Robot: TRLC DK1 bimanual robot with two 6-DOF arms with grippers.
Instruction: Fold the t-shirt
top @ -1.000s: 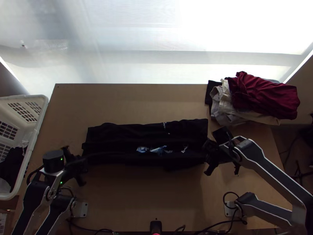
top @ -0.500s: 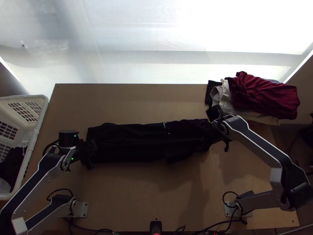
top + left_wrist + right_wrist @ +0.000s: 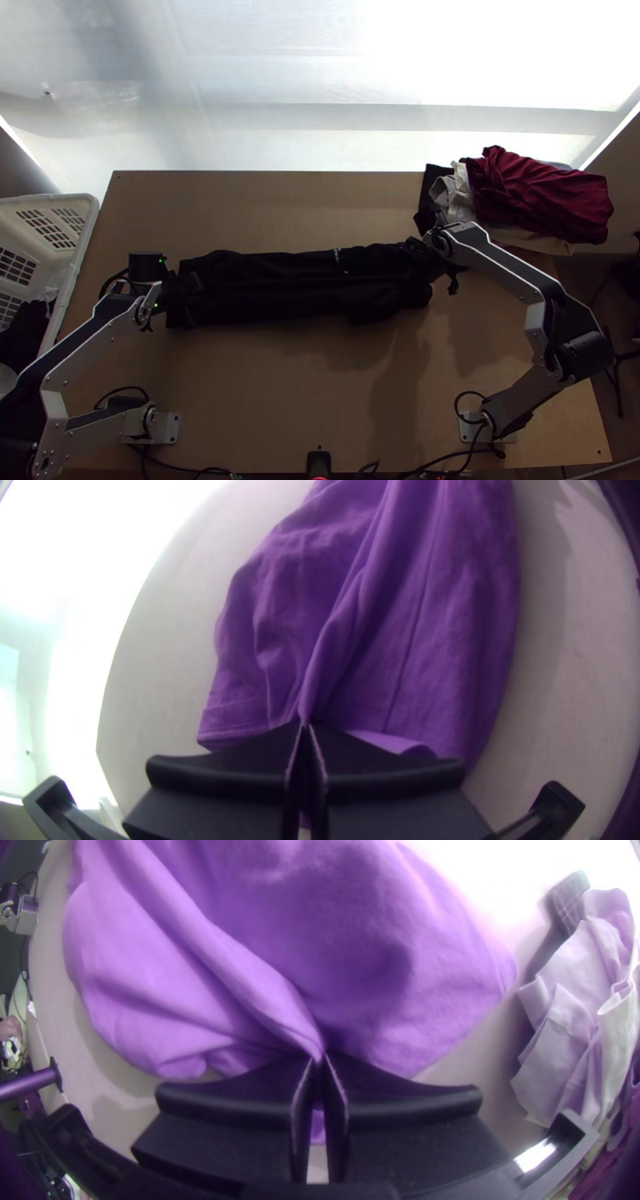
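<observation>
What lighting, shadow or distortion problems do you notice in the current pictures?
Top view: backlight leaves the t-shirt nearly black, with soft shadows on the table; left wrist view: glare at one side, bent table edge; right wrist view: glare beyond the cloth, dark corners.

left gripper (image 3: 192, 302): wide, flat, black fingers (image 3: 393, 773) | just behind it: cylindrical black housing (image 3: 146, 268), green lights (image 3: 161, 259), looped black cable (image 3: 104, 285) | farther back: silver-grey links (image 3: 90, 360), black panels (image 3: 68, 342) | right arm (image 3: 512, 269): silver-grey links, black panels
</observation>
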